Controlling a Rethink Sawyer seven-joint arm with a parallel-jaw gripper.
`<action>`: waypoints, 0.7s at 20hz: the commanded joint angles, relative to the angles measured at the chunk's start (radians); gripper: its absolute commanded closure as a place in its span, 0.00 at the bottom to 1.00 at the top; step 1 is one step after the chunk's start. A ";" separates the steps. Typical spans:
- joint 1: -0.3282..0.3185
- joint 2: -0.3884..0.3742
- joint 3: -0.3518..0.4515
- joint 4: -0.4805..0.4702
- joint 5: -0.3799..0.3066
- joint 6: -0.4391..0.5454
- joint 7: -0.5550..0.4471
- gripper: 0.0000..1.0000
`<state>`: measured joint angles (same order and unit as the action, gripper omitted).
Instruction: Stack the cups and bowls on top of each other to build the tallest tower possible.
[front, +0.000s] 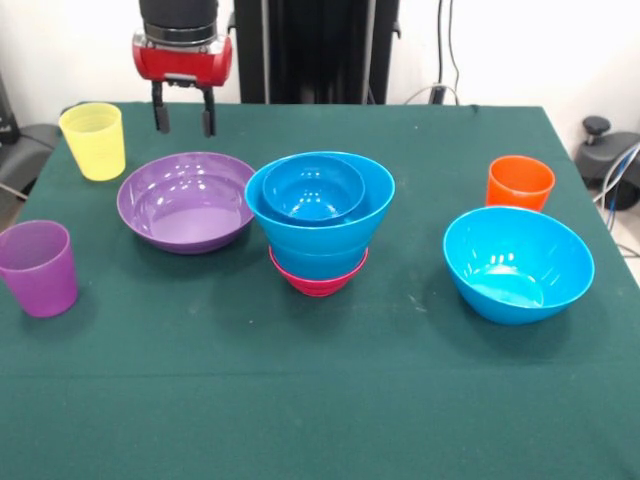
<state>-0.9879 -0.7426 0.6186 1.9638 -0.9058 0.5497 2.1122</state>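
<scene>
The gripper (183, 118) hung empty near the bench's far edge, fingers apart. The tower (320, 222) stood mid-bench beside the purple bowl (187, 200).

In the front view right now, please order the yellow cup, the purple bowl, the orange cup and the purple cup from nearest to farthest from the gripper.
Measured from the gripper, as the picture shows it:
1. Purple bowl, just below it, and yellow cup, to its left: too close to call.
2. Purple cup, at the left edge.
3. Orange cup, far right.
</scene>
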 joint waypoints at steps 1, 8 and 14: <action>-0.009 0.053 0.006 -0.061 -0.090 -0.004 -0.216 0.00; -0.025 0.073 0.007 -0.070 -0.110 -0.002 -0.229 0.00; -0.002 0.126 -0.027 -0.108 -0.172 -0.033 -0.179 0.00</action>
<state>-1.0295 -0.6825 0.6179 1.9398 -0.9515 0.5497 2.1122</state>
